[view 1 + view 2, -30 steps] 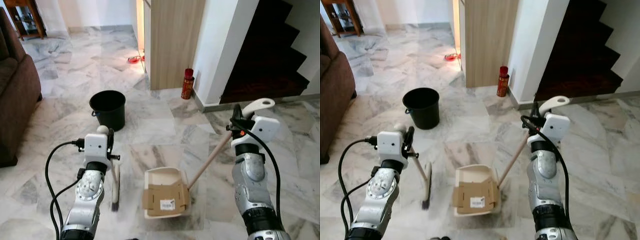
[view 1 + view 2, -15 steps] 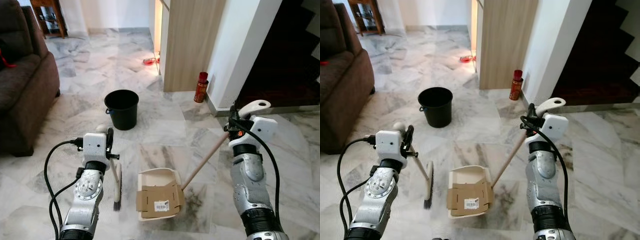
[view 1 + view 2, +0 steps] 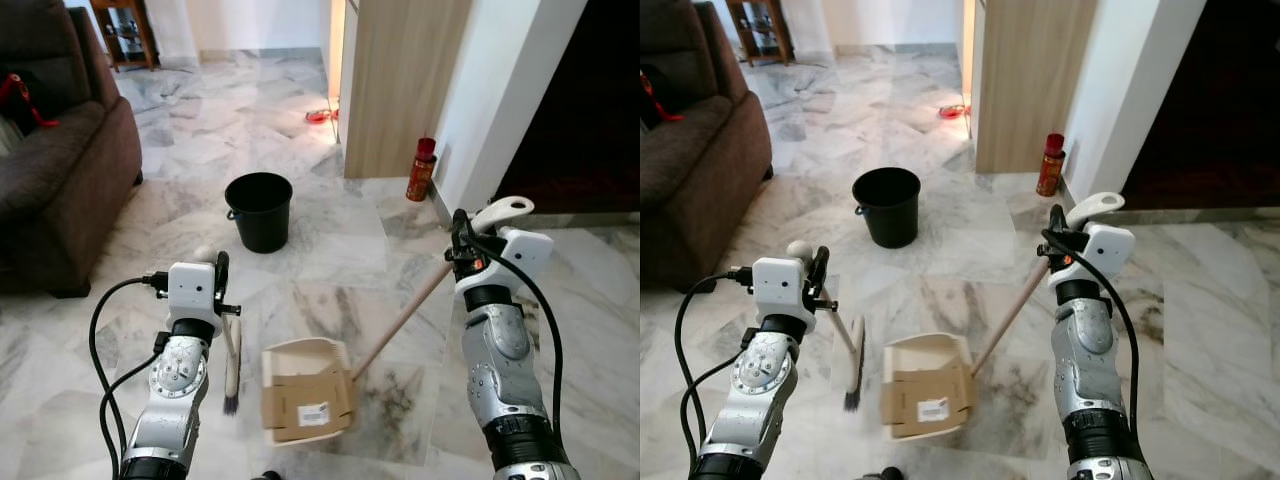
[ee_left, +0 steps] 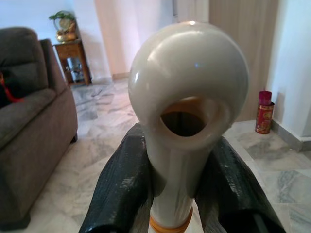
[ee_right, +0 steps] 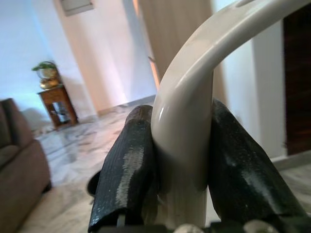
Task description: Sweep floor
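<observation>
A cream dustpan [image 3: 304, 360] rests on the marble floor in front of me, with a flattened brown cardboard piece [image 3: 307, 406] lying in it. Its long wooden handle [image 3: 400, 318] rises to my right gripper [image 3: 462, 243], which is shut on the cream grip [image 5: 183, 145]. My left gripper [image 3: 218, 283] is shut on the cream top of a short broom [image 4: 187, 126]. The broom's dark bristles [image 3: 231, 397] touch the floor just left of the dustpan.
A black bucket [image 3: 259, 210] stands on the floor ahead. A red can [image 3: 421, 170] sits by the white wall beside a wooden panel [image 3: 405, 80]. A brown sofa [image 3: 55, 180] fills the left side. A small wooden table [image 3: 122, 25] is far back.
The whole view has shifted as I moved: bucket, can and sofa now sit further right. Broom and both grips look unchanged, but the dustpan has shifted left, closer to the broom.
</observation>
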Robot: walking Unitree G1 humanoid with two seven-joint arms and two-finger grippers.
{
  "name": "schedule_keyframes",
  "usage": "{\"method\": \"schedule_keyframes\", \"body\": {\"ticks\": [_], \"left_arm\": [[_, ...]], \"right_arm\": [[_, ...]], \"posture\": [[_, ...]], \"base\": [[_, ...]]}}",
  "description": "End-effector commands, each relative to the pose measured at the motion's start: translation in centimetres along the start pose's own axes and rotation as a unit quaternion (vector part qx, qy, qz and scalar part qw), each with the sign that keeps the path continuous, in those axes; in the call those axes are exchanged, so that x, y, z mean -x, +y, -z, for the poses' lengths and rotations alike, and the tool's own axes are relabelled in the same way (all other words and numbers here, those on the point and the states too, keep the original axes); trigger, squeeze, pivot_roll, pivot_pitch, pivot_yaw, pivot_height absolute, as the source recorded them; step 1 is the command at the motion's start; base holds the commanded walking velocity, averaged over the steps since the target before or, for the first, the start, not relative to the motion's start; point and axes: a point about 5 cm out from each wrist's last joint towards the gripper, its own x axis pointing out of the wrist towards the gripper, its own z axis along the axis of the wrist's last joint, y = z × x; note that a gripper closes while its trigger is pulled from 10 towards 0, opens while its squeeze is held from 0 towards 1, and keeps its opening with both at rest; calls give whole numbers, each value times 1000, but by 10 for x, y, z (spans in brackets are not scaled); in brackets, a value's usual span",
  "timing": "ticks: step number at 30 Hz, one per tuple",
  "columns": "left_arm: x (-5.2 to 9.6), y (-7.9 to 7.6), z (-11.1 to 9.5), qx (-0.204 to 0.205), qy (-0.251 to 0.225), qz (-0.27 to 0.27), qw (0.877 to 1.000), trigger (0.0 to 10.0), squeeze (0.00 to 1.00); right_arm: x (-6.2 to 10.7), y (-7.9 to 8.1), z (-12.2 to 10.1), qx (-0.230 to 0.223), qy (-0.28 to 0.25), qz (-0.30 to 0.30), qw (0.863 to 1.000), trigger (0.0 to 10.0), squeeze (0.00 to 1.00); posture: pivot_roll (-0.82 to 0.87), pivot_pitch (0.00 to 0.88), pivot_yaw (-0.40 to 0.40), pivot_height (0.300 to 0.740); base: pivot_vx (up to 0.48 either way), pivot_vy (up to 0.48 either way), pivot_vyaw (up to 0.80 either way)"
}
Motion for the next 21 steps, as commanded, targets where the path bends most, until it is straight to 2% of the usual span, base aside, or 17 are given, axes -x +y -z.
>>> {"method": "schedule_keyframes", "body": {"ticks": [1, 5, 10, 14, 21], "left_arm": [[-4, 4, -12, -4, -27, -7, 1000, 10000, 0], [-4, 3, -13, -5, -30, -3, 1000, 10000, 0], [-5, 2, -14, -11, -31, -1, 999, 10000, 0], [-4, 2, -14, -10, -30, -2, 999, 10000, 0], [-5, 1, -15, -12, -32, 0, 999, 10000, 0]], "right_arm": [[-6, 8, -15, -9, -30, -21, 999, 10000, 0], [-5, 12, -15, 8, -28, -35, 999, 10000, 0], [-4, 16, -20, 2, -38, -52, 998, 10000, 0], [-4, 15, -19, -9, -34, -46, 998, 10000, 0], [-3, 17, -21, -4, -33, -55, 998, 10000, 0]], "posture": [[102, 25, -16, 740], [107, 25, -16, 740], [102, 29, -16, 740], [104, 31, -17, 740], [101, 43, -18, 740]], "base": [[285, 0, 0], [287, 0, 0], [295, 0, 755], [301, 0, 0], [324, 0, 0]]}}
